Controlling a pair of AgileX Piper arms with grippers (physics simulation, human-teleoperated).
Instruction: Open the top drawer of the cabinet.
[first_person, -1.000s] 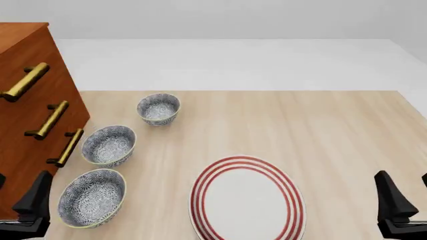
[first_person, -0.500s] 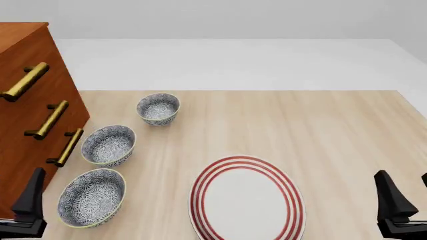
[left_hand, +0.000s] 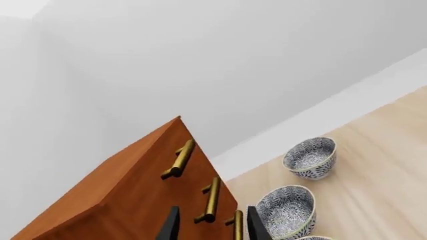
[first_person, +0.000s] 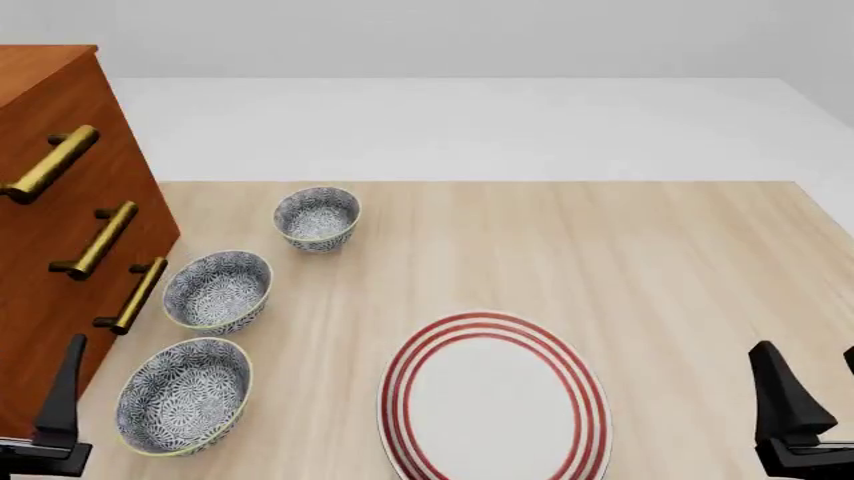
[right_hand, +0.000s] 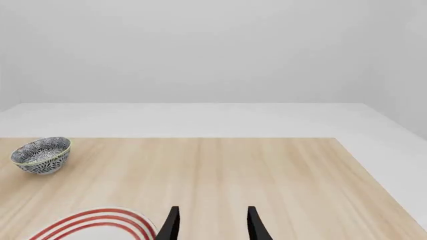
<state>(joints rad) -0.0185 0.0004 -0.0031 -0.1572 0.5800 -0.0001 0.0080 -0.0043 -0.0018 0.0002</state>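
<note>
Left wrist view: the cabinet (left_hand: 133, 195) filled the near side of the frame, tilted in the picture, with the top drawer (left_hand: 150, 165) shut flush and its brass handle (left_hand: 180, 159) uppermost; the two lower handles (left_hand: 212, 200) sat in line beneath it. The left gripper (left_hand: 209, 227) showed two dark fingertips spread apart with nothing between them, framing the lower handles and touching neither. Two patterned bowls (left_hand: 310, 157) stood on the table (left_hand: 373, 150) just beside the cabinet front. Front view: the cabinet (first_person: 54, 250) stood at the far left edge of the table (first_person: 601, 250), its top drawer (first_person: 54, 130) closed, handle (first_person: 51, 162) highest of three. Three patterned bowls (first_person: 318, 218) ran in a row along the cabinet's drawer face, the nearest bowl (first_person: 183, 395) just beside the left gripper (first_person: 60, 405), of which only one finger showed at the bottom left corner. A red-ringed plate (first_person: 494, 395) lay near the front edge, between the arms. The right gripper (first_person: 790, 410) sat at the bottom right corner, well apart from the cabinet. Right wrist view: the right gripper (right_hand: 210, 225) had its fingertips parted and empty, over bare table (right_hand: 267, 170); the plate (right_hand: 100, 225) rim and one bowl (right_hand: 41, 154) showed beyond.
</note>
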